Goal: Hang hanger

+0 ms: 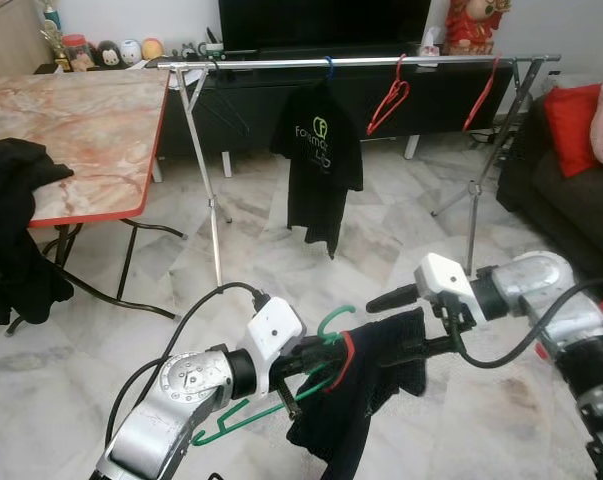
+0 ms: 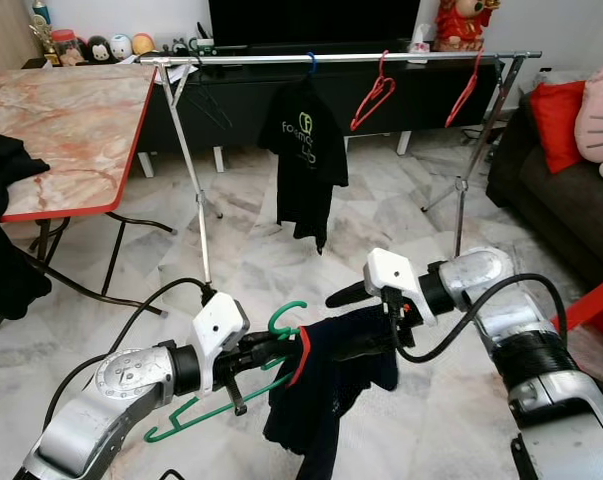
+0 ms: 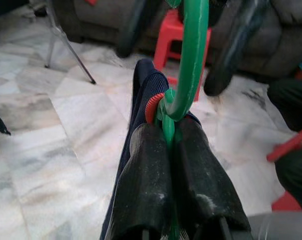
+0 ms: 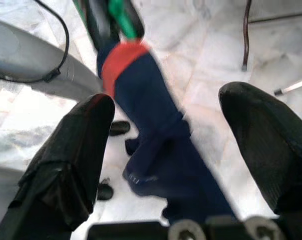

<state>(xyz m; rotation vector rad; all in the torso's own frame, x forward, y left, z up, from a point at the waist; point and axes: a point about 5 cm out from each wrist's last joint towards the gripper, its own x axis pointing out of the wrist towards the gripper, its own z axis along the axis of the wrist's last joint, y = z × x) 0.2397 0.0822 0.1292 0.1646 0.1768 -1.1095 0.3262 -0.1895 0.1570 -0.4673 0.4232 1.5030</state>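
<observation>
A green hanger [image 1: 333, 322] carries a navy garment [image 1: 373, 385] with a red collar [image 4: 119, 59]. My left gripper [image 1: 316, 355] is shut on the hanger's neck just below the hook, low in front of me; the left wrist view shows both fingers [image 3: 145, 170] pinching the green stem. My right gripper [image 1: 401, 325] is open beside the garment's far shoulder, and in the right wrist view the cloth hangs between its spread fingers [image 4: 85, 135] without being gripped. The metal clothes rail [image 1: 361, 62] stands farther ahead across the room.
On the rail hang a black T-shirt [image 1: 319, 160] and two red hangers [image 1: 389, 100] [image 1: 481, 95]. A marble-topped folding table [image 1: 81, 130] with black clothes [image 1: 11, 230] stands at the left. A dark sofa [image 1: 571, 195] with a red cushion [image 1: 571, 125] is at the right.
</observation>
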